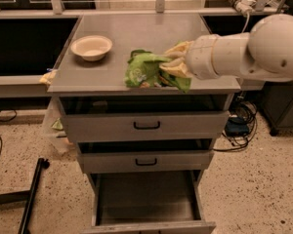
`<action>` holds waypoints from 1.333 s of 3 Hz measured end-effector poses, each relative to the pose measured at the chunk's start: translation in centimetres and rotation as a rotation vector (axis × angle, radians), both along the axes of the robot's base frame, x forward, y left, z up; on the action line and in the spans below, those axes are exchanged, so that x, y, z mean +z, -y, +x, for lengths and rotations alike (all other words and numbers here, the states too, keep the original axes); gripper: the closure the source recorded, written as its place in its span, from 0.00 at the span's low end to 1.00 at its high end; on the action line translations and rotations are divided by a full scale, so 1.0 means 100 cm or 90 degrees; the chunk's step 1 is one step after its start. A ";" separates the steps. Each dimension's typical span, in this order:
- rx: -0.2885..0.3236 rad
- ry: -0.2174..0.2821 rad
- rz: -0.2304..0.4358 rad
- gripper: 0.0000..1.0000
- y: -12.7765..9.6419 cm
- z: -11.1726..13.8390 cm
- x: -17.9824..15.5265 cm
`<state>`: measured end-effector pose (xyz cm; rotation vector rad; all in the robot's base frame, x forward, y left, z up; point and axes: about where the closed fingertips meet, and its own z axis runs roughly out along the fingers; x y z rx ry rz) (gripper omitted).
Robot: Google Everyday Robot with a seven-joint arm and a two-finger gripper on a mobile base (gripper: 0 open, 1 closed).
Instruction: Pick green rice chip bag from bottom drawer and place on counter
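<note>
A grey cabinet stands in the middle of the room, seen from in front and above. At the far left of its counter [136,28] sits a cream bowl [91,47], well apart from everything else and out of the way of the work. Below the counter, two shallow drawers [145,144] with black handles are pulled out only a little. The bottom drawer [146,199] is drawn right out towards me, and its plain grey tray shows nothing inside, which fits the bag already being out of it. Moving right, the bag [144,69] is at the front middle of the counter, near the edge, crumpled and bright green. I cannot tell whether its underside is touching the top or is just above it. The gripper [170,65] is clenched on the bag's right end: pale yellow fingers [178,49] show above and below the crinkled film, which bunches around them and hangs a little past them. The thick white arm [249,52] reaches in level from the right, over the counter's front corner — low enough, by my judgement, to set the bag down rather than drop it. The placing looks nearly done; what seems left is to let go once the bag rests flat, and its closeness to the front edge is the one thing that might let it slip off.
</note>
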<state>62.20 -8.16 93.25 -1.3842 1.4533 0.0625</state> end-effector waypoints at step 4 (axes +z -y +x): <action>0.032 0.047 0.004 0.59 -0.033 0.097 0.001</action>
